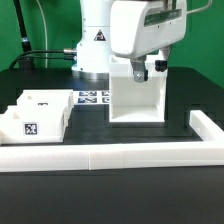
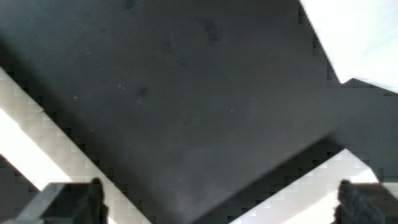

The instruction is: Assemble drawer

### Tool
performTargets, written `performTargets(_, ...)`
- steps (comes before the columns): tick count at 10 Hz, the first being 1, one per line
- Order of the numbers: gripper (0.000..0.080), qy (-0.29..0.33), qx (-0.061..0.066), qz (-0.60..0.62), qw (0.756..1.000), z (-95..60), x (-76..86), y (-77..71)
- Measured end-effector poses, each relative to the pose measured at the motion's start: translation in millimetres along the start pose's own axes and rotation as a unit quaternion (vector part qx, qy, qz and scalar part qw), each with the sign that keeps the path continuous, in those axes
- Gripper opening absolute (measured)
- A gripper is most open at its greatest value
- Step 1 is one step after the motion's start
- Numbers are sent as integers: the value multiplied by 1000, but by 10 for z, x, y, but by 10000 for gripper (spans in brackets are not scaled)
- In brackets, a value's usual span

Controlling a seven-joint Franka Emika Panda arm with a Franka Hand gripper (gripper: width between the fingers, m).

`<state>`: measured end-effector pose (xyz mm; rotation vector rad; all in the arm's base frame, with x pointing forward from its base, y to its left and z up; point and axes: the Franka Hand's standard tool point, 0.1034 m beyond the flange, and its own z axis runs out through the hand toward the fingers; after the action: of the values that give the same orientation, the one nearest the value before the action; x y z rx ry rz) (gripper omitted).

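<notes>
The drawer's tall white housing [image 1: 137,98] stands upright on the black table, right of centre in the exterior view. Two shallow white trays [image 1: 35,115] lie close together at the exterior view's left; the front one shows a black-and-white tag. My gripper [image 1: 141,70] hangs in front of the housing. In the wrist view my gripper [image 2: 217,212] is open, its dark fingertips [image 2: 71,205] far apart. Between them I see only dark surface and slanting white edges. I cannot tell whether the fingers touch the housing.
The marker board [image 1: 92,98] lies flat behind the trays, left of the housing. A long low white wall [image 1: 110,156] runs along the front and turns back at the exterior view's right [image 1: 205,126]. The robot's base stands behind the housing.
</notes>
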<state>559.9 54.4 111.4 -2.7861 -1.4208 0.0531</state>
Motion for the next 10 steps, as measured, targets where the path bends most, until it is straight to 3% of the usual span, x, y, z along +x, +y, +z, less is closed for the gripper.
performTargets(7, 650, 1, -1, 5, 1000, -11, -4, -9)
performTargets(9, 650, 12, -18, 103, 994, -184, -144, -244)
performTargets(10, 650, 10, -20, 139, 990, -257, -212, -388)
